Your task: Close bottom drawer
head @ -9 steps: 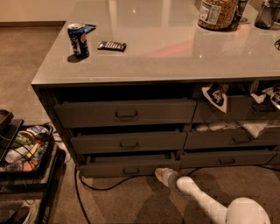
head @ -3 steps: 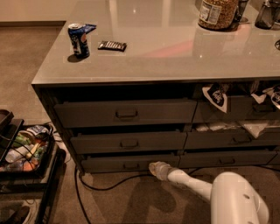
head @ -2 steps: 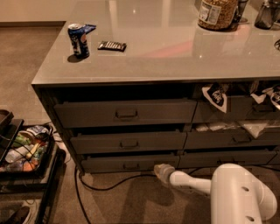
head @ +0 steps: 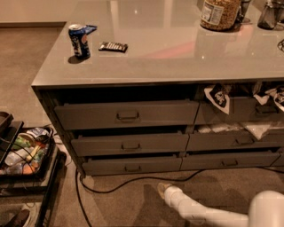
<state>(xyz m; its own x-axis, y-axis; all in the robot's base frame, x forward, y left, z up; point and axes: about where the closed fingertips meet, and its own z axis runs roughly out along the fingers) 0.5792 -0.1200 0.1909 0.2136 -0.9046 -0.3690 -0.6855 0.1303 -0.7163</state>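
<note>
The bottom drawer [head: 131, 165] is the lowest of three wide dark-grey drawers under the grey counter. Its flat front has a small central pull handle [head: 132, 168]. The front sits almost in line with the cabinet, with a thin dark gap above it, and its inside is hidden. My gripper [head: 164, 189] is on the end of the white arm [head: 195, 210], low over the carpet. It is in front of the drawer and a little right of the handle, a short way off and not touching the front.
A black cable [head: 133, 181] runs over the carpet just below the drawers. A low cart [head: 26, 155] with bottles stands at the left. The neighbouring drawers [head: 235, 141] hold snack bags. A blue can [head: 79, 41], a dark packet [head: 112, 46] and a jar [head: 219, 13] stand on the counter [head: 177, 53].
My gripper was up against the bottom drawer's front beside the handle. It has since drawn back and up over the carpet, away from the drawer. The drawer front was slightly open at first and has been pushed in.
</note>
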